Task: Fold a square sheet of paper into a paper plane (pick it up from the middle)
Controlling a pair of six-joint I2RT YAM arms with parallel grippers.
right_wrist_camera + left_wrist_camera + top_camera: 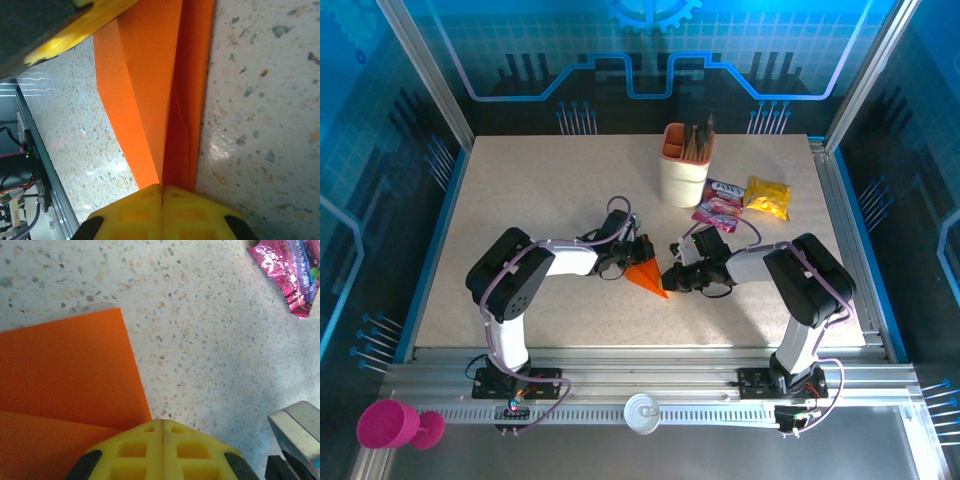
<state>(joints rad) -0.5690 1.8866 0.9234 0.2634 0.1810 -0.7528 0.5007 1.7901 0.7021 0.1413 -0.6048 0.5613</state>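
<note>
Reaching in from both sides, the two arms bend at raised elbows and lay their forearms low over the desk [520, 180], wrists meeting at its middle. The left tool [642, 252] is fully closed, its yellow pads [152, 452] pressed together at the far edge of the folded orange paper [647, 276]. I can't tell if it pinches the sheet. The right tool [672, 274] is closed as well, and the paper's crease runs straight into its pad seam. The paper lies mid-desk, its tip pointing near-right. On the far right sit a pink snack packet [718, 211] and a yellow snack packet [767, 197], the yellow one's print too small to read.
</note>
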